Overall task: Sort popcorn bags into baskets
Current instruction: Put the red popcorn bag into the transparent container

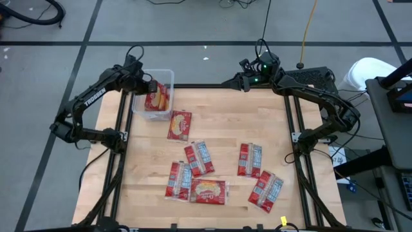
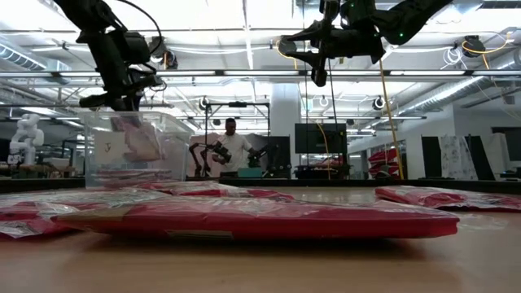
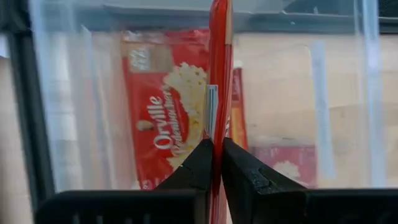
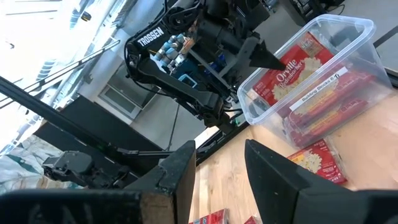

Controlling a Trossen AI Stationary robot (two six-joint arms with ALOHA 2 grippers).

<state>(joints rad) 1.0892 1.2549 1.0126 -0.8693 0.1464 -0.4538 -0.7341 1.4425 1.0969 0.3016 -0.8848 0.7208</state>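
Observation:
A clear basket [image 1: 168, 73] stands at the table's far left corner with red popcorn bags [image 3: 165, 118] inside. My left gripper [image 1: 149, 86] is over it, shut on one more popcorn bag [image 4: 292, 70], which reaches down into the basket. Several other popcorn bags lie flat on the wood: one [image 1: 179, 125] just in front of the basket, the rest [image 1: 199, 158] [image 1: 250, 159] toward the near edge. My right gripper [image 1: 244, 82] hovers at the far edge, right of the basket, open and with nothing between its fingers [image 4: 180, 174]. My left gripper pinches the popcorn bag's upper edge [image 3: 217, 127] between its two fingers. They slant down into the basket from its left side. The bag shows edge-on past the fingers and hangs tilted inside the basket. I cannot tell whether its lower end rests on the bags there.
The dark frame rails [image 1: 122, 116] run along the table's left and right sides. A person [image 2: 232, 142] stands in the room far behind the table. Bare wood lies between the basket and my right gripper.

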